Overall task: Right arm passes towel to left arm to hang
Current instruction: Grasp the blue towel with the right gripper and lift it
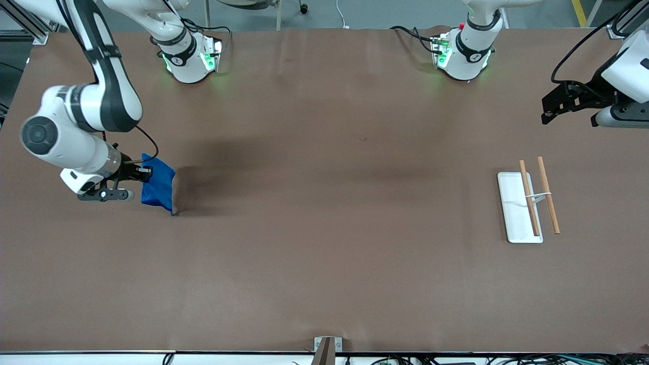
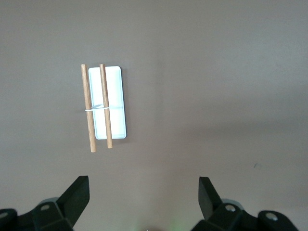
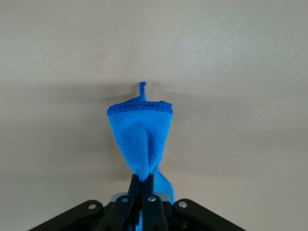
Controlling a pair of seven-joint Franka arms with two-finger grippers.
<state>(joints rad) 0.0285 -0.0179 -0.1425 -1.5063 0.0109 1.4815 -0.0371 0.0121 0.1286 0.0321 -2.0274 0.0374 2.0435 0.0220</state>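
My right gripper [image 1: 145, 173] is shut on the bright blue towel [image 1: 158, 188] and holds it bunched in the air over the right arm's end of the table. In the right wrist view the towel [image 3: 140, 142] hangs from the closed fingertips [image 3: 143, 181], its small loop sticking out past the darker stitched edge. My left gripper [image 1: 550, 109] is open and empty, up in the air over the left arm's end of the table. In the left wrist view its two fingers [image 2: 77, 192] stand wide apart with nothing between them.
A small rack [image 1: 530, 200] stands on the table near the left arm's end: a white flat base [image 1: 516, 213] with two wooden rods [image 1: 548, 201] across its top. It also shows in the left wrist view [image 2: 103, 107].
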